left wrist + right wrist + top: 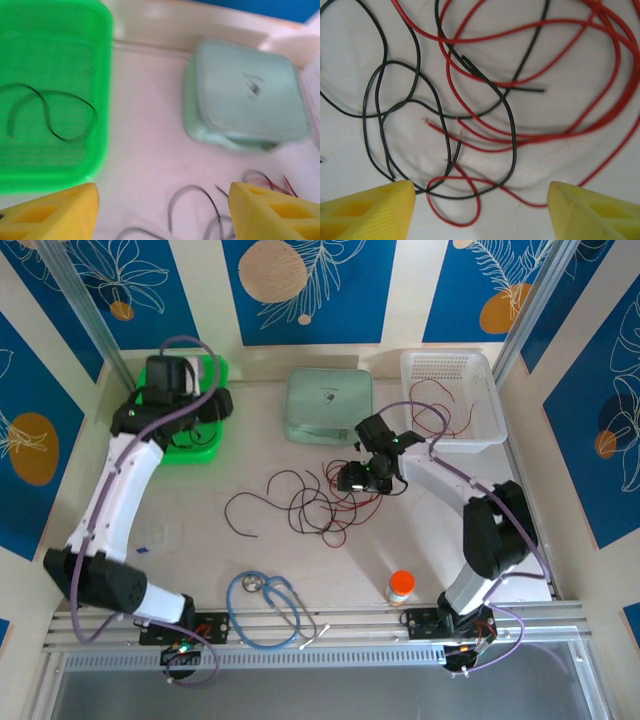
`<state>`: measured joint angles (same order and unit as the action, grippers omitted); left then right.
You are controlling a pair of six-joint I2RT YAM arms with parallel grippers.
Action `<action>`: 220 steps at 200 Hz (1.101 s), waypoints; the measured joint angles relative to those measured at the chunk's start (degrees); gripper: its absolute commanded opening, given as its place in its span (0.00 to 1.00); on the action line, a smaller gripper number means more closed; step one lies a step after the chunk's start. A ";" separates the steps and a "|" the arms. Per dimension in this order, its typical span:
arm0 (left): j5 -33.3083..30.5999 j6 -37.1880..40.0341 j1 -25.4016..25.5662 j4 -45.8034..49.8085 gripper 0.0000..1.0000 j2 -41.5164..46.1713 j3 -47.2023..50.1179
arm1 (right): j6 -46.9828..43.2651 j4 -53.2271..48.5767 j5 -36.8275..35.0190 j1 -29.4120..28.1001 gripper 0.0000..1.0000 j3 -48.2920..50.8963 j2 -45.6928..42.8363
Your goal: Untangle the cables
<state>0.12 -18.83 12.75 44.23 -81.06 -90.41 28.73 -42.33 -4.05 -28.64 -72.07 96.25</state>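
Right claw (362, 476) hangs spread wide, nothing between its fingers, and we see the cables (470, 100) directly beneath it: red and black wires looped over each other on the table (200, 510), the tangle trailing off to this claw's left. One red wire (440, 405) lies in the white basket (480, 435) just beyond it and to its right. Left claw (161, 212) is spread open too, over by the green tray (100, 75), where a single black wire (50, 117) curls. A mint box (245, 95) sits ahead to its right.
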 measured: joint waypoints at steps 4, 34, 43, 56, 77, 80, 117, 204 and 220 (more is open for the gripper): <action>0.46 -0.55 1.09 0.15 0.66 1.25 1.73 | -0.22 0.04 -0.07 0.00 0.65 -0.63 0.98; 4.83 -5.40 8.44 -1.40 0.61 5.53 15.26 | -1.01 0.11 -0.50 -0.87 0.58 -3.28 6.05; 6.45 -7.82 10.91 -2.86 0.60 4.98 19.15 | -1.09 0.09 -0.52 -1.40 0.56 -3.48 6.86; 7.93 -10.62 14.01 -5.07 0.58 3.10 23.17 | -1.09 0.07 -0.70 -2.21 0.55 -3.69 7.54; 9.68 -15.30 20.20 -10.01 0.55 -2.54 26.51 | -1.07 0.07 -0.96 -3.04 0.52 -3.69 7.72; 9.97 -15.63 20.94 -10.71 0.54 -3.41 26.69 | -1.03 0.07 -1.05 -3.13 0.51 -3.69 7.72; 10.03 -20.50 27.85 -17.25 0.50 -14.12 26.36 | -0.83 0.72 -1.90 -3.50 0.45 -2.36 7.17; -2.99 -20.35 30.29 -14.64 0.44 -26.10 16.22 | 0.22 1.77 -2.01 -3.48 0.36 6.67 -1.25; -4.61 -19.74 30.29 -14.45 0.43 -27.71 14.62 | 0.31 2.01 -1.99 -3.34 0.36 7.45 -1.88</action>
<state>-4.49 -38.57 43.05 29.78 -108.77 -75.79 29.04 -40.32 -6.04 -31.99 -64.62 94.37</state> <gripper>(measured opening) 0.438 0.361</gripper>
